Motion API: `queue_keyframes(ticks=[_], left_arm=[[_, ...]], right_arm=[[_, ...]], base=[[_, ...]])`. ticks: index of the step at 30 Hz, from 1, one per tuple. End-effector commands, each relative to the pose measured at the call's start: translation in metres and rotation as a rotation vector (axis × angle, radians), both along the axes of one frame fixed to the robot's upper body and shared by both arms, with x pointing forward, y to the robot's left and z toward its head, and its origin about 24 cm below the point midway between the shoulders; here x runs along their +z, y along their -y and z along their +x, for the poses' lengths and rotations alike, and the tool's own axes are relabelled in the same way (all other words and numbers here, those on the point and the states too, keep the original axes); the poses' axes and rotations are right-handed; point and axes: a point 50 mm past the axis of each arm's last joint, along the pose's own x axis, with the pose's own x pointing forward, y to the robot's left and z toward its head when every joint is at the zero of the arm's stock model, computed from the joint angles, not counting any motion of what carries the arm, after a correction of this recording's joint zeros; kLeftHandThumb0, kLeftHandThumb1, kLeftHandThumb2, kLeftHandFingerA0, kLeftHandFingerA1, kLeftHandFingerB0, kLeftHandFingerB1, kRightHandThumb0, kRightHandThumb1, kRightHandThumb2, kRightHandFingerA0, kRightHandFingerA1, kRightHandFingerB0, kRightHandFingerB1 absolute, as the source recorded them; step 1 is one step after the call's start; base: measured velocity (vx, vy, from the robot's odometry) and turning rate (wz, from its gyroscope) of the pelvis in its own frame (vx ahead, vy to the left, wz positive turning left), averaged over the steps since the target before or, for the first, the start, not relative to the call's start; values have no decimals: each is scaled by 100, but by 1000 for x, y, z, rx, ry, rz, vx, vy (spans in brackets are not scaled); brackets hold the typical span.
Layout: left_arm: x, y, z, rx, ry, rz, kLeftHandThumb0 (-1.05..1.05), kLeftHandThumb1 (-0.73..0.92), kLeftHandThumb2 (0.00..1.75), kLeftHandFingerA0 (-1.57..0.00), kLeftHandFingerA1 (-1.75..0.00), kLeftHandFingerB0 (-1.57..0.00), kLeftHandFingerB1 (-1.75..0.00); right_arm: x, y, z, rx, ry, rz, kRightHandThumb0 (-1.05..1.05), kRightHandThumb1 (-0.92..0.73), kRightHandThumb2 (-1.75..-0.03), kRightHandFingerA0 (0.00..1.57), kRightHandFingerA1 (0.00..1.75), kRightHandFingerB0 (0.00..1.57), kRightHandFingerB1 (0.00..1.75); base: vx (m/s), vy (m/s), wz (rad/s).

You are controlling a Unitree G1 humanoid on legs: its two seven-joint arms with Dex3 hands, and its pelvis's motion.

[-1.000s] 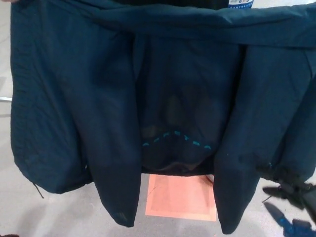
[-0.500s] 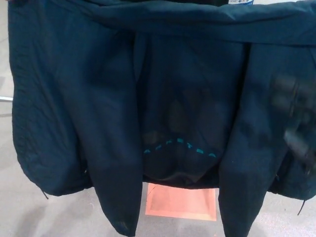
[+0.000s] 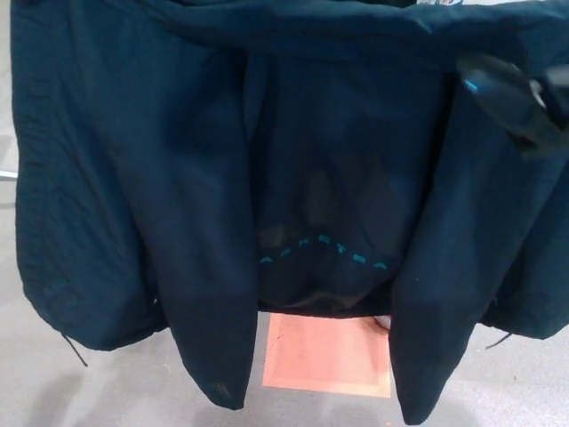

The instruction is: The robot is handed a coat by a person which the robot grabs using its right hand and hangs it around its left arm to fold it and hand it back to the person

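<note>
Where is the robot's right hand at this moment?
In the head view, the right hand is at the upper right, in front of the dark coat just below its top fold; contact with the fabric is unclear.

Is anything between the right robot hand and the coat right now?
Nothing shows between them. In the head view the right robot hand overlaps the coat near its upper right edge; contact itself cannot be told.

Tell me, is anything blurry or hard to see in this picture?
Head view: the right hand at upper right is smeared, likely motion blur; the coat is dark with little contrast; its teal stitching and the orange floor square read fairly clearly.
</note>
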Motion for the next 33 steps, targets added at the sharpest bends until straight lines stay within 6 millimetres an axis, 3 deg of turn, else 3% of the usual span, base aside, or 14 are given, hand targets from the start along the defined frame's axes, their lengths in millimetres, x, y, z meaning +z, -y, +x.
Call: queue_keyframes(ticks=[1, 4, 9, 10, 11, 12, 16, 17, 18, 21, 22, 30, 32, 33], left_arm=[[2, -2, -2, -31, 29, 40, -64, 92, 70, -27, -34, -20, -31], [2, -3, -3, -50, 11, 43, -65, 92, 71, -25, -33, -17, -30], [2, -1, -1, -35, 15, 40, -63, 92, 70, -28, -33, -22, -30], [3, -1, -2, -61, 31, 35, -61, 92, 74, -21, -33, -16, -31], [4, -1, -2, -75, 37, 38, -31, 65, 116, -1, -47, -1, -47], [4, -2, -2, -75, 35, 43, -63, 92, 74, -21, -33, -16, -30], [4, -2, 1, -48, 32, 30, -67, 92, 73, -21, -32, -17, -30], [4, -2, 2, -47, 29, 25, -33, 60, 114, 0, -47, 0, -46], [5, -3, 2, -49, 25, 21, -33, 60, 114, 0, -47, 0, -46], [5, -2, 3, -32, 40, -6, -33, 58, 113, -1, -47, -1, -46], [5, -2, 3, -32, 40, -7, -69, 92, 72, -22, -31, -18, -30], [6, -3, 2, -50, 56, 5, -65, 92, 72, -23, -33, -19, -31], [6, -2, 2, -50, 62, -8, -65, 92, 72, -22, -33, -18, -31], [7, -3, 2, -56, 60, -6, -66, 92, 73, -21, -33, -17, -31]], right_arm=[[9, -28, 28, -110, -84, -301, -89, -69, -99, 9, 17, 10, 20], [-6, -39, 56, -167, -186, -437, -91, -71, -103, 7, 19, 8, 17], [-21, -46, 81, -223, -257, -550, -92, -70, -102, 8, 18, 8, 16], [-27, -48, 94, -267, -302, -627, -89, -70, -104, 3, 16, 3, 16], [-29, -48, 101, -283, -325, -649, -91, -69, -103, 5, 17, 5, 15], [-33, -48, 107, -296, -358, -661, -89, -67, -101, 4, 16, 4, 15], [-40, -47, 129, -372, -451, -750, -86, -63, -100, 0, 16, 0, 14], [-41, -47, 133, -385, -458, -766, -86, -63, -100, 0, 16, 0, 14], [-42, -46, 136, -397, -461, -783, -86, -63, -100, 0, 16, 0, 14], [-44, -43, 146, -466, -455, -863, -88, -62, -101, 0, 14, 0, 13], [-44, -43, 147, -469, -455, -868, -83, -60, -98, 0, 20, 0, 19], [-39, -32, 167, -641, -482, -939, -85, -57, -97, 0, 16, 0, 14], [-37, -32, 169, -671, -465, -964, -87, -58, -96, 7, 28, 6, 17], [-35, -32, 170, -692, -455, -979, -86, -56, -92, 16, 44, 5, 30]], base=[[0, 0, 0], [0, 0, 0], [0, 0, 0], [0, 0, 0], [0, 0, 0], [0, 0, 0], [0, 0, 0], [0, 0, 0], [0, 0, 0], [0, 0, 0], [0, 0, 0], [0, 0, 0], [0, 0, 0], [0, 0, 0]])
